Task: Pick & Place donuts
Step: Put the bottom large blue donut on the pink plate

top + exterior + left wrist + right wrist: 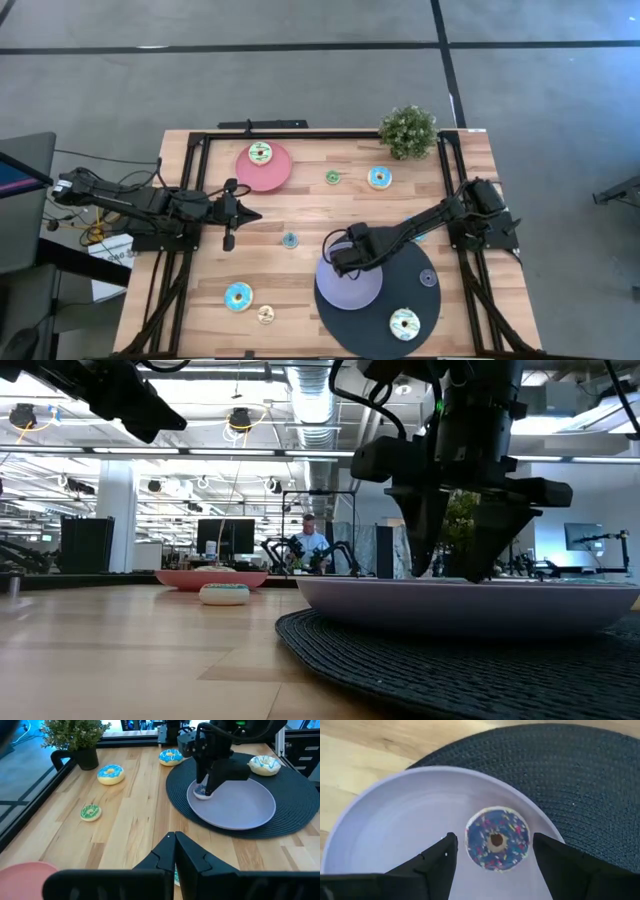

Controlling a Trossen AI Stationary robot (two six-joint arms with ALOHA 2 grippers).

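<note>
A dark purple-blue donut with sprinkles [497,839] lies flat on the lavender plate [395,815], near the plate's edge. My right gripper [495,841] points down over it and is open. One finger stands on each side of the donut, with a narrow gap on both sides. In the high view this gripper [340,262] is at the plate's [352,290] upper rim. My left gripper [245,213] hangs shut above the table's left middle, holding nothing; its shut fingers [175,847] show in the left wrist view.
The lavender plate sits on a dark round mat [420,300] that also bears a cream donut [404,323] and a tiny purple one [428,278]. A pink plate [275,172] carries a donut [260,153]. Loose donuts [379,178] [238,297] [290,240] and a potted plant [408,130] stand around.
</note>
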